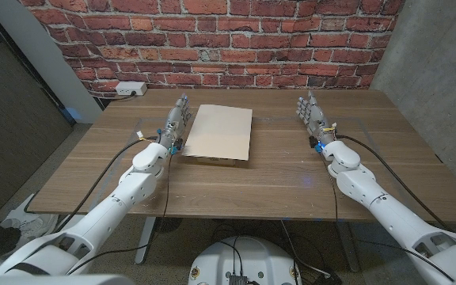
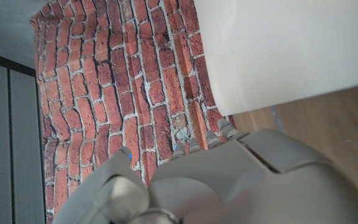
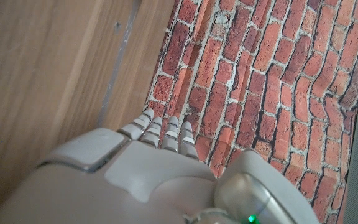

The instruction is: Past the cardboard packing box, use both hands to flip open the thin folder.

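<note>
The table (image 1: 275, 178) is standing in front of a brick wall (image 1: 212, 32) and carrying a tan folder (image 1: 220, 133) that is lying flat and closed in the middle, somewhat toward the far edge. A cardboard box edge (image 1: 216, 160) is peeking out under the folder's near edge. The left hand (image 1: 176, 123) is standing just beside the folder's left edge, fingers extended toward the wall, gripping nothing. The right hand (image 1: 313, 115) is waiting well apart from the folder, near the far right corner, fingers straight and holding nothing. A power strip (image 1: 129, 89) is sitting on the table at the far left corner.
</note>
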`<state>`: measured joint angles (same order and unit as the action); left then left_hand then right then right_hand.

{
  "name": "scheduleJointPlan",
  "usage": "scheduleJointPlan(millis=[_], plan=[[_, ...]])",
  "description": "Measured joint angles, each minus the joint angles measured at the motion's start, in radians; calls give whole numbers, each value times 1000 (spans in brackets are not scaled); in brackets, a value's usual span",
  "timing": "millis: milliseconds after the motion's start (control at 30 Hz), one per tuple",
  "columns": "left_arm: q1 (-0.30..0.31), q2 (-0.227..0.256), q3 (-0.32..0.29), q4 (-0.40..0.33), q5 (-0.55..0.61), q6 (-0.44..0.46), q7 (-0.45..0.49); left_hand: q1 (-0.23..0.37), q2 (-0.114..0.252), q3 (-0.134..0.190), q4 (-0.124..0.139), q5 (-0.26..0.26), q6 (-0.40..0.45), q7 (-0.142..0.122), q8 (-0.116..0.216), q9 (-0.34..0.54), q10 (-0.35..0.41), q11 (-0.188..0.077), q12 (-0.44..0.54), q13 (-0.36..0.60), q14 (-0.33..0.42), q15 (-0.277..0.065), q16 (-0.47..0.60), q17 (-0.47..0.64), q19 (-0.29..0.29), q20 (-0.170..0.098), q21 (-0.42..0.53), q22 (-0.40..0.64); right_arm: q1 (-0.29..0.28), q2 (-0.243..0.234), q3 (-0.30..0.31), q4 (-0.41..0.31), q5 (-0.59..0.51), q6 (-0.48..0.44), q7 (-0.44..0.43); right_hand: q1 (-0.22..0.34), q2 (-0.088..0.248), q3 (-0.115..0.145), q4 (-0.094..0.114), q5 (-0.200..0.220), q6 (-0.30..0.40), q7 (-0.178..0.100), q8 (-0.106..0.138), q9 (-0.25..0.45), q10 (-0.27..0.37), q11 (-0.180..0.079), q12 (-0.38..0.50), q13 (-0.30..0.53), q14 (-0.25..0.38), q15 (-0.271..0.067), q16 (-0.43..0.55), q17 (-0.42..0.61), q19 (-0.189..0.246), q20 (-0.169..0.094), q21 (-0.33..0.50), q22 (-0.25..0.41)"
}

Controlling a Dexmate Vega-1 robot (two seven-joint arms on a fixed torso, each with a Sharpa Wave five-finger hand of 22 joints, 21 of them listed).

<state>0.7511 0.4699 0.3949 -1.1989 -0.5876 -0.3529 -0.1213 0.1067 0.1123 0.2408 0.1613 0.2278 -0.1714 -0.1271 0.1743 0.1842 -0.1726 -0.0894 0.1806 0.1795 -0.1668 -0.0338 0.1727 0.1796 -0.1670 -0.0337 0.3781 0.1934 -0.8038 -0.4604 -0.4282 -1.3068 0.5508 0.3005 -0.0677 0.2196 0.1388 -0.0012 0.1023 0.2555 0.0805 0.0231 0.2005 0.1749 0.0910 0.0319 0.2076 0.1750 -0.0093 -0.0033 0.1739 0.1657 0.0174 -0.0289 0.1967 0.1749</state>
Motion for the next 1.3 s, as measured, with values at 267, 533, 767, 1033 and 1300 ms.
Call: scheduleJointPlan(millis=[267, 533, 767, 1033, 1300], plan=[[-69, 8, -17, 80, 35, 4, -22, 27, -55, -28, -36, 0, -2, 20, 19, -3, 2, 16, 20, 0, 0, 0, 9, -3, 0, 0, 0, -3, -24, 7, -24, -88, -166, -29, -135, 6, -6, 0, 0, 0, 0, 0, 0, 0, 2, -2, 0, 0, 4, 4, 0, 0, 9, -2, 0, 0], [-9, 48, -50, -57, 81, 65, 92, 46, -89, -36, -59, 5, -2, 20, 19, -3, 0, 23, 20, 0, 0, 0, 9, -3, -5, 6, 0, -3, -49, -10, -24, -154, -238, -57, -172, 11, -11, -3, -3, 0, 0, 0, 0, 0, 2, -2, 0, -3, 4, 4, 0, 0, 9, -2, 0, 0], [46, 88, -70, -199, 108, 121, 165, 74, -115, -36, -84, 9, 1, 23, 19, -1, 2, 31, 24, 0, 0, 0, 11, -3, -3, 25, 0, -8, -57, -22, -15, -177, -262, -66, -174, 18, -18, -9, -9, -4, 0, 0, -5, 0, 8, 4, 0, -3, 9, 9, 0, 0, 11, -4, 0, 0], [82, 116, -85, -306, 133, 243, 269, 163, -135, -33, -144, 13, -2, 41, 27, 0, 2, 52, 35, 5, -3, 29, 29, -2, 22, 112, 8, -7, -66, -35, -1, -197, -275, -72, -171, 22, -22, -8, -9, -8, 5, 6, -5, 0, 8, 4, 0, -3, 9, 9, 0, 0, 14, -7, 0, 0], [95, 153, -94, -393, 116, 361, 305, 212, -148, -31, -172, 13, 0, 54, 33, 5, -1, 70, 35, 5, 29, 54, 34, 0, 80, 187, 25, -7, -67, -37, 3, -198, -283, -73, -164, 22, -22, -11, -11, -8, 2, 9, -5, 0, 8, 4, 0, -3, 9, 9, 0, 0, 14, -7, 0, 0]])
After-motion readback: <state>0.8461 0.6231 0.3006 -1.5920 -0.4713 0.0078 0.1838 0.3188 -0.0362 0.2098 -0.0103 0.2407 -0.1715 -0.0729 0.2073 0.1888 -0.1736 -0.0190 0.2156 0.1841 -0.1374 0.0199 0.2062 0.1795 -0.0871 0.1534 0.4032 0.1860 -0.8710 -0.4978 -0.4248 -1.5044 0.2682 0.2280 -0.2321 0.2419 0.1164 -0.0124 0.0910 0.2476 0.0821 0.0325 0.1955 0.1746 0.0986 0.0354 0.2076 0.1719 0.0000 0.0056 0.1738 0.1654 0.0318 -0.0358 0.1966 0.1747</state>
